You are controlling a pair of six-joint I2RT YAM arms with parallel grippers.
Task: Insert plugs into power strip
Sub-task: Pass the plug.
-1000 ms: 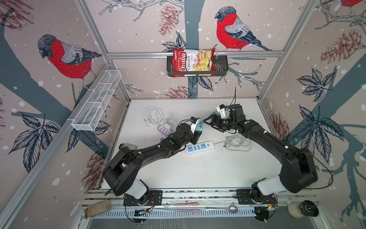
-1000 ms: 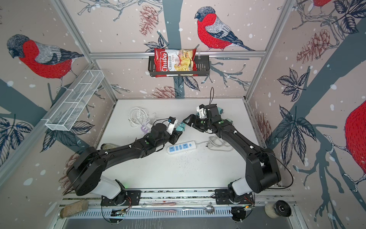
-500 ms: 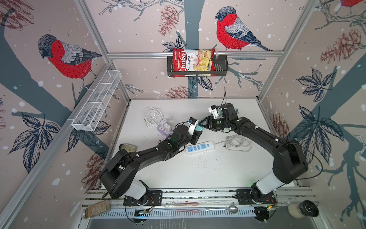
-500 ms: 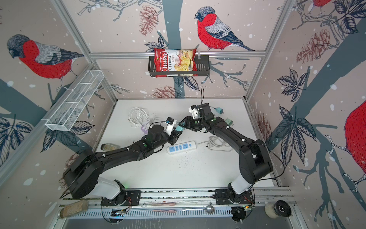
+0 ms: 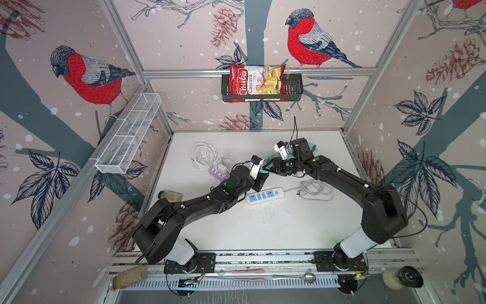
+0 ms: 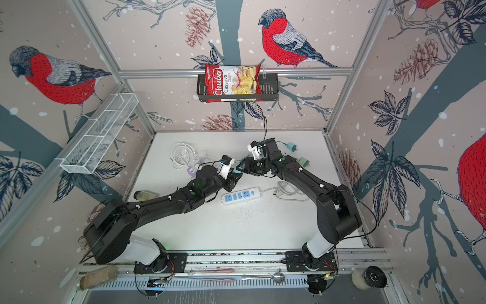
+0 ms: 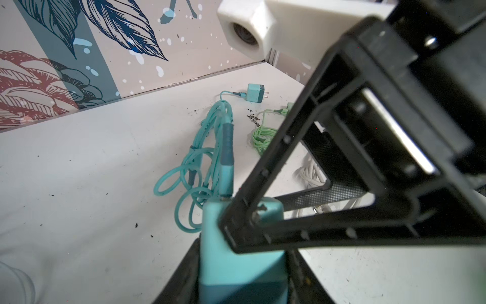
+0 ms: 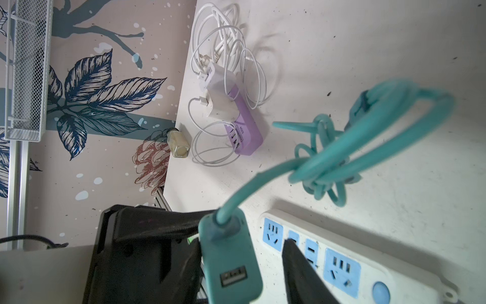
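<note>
**A:** Right, biggest first. White table [image 5: 263, 231]. The left arm [image 5: 200, 202] and right arm [image 5: 342, 179] reach in, and their tips meet around mid-table.

**B:** Noted. Next down?

**A:** The power strip [image 5: 265, 196], white with blue sockets, lies flat just in front of the meeting tips. Its grey-white cord [image 5: 314, 188] is bundled beside it.

**B:** Fingers?

**A:** The left gripper [image 7: 240, 276] is clamped on a teal plug [image 8: 228, 252]. The plug is raised off the table, near the strip but apart from it, and its teal cable [image 8: 368, 147] hangs from it in loops. The right gripper [image 8: 242, 276] straddles the same plug with its fingers part-way apart. A sliver of strip shows between one finger and the plug.

**B:** Remaining plugs?

**A:** Towards the back wall lies a second teal plug [image 7: 255, 92], with the mint green plug [image 6: 303, 161] near it, both flat on the table. On the table's left side, two white plugs [image 8: 218, 79] sit on a purple block [image 8: 246, 129], with white cables [image 5: 202, 155] tangled around them. I can't tell whether they are seated in it.
</note>
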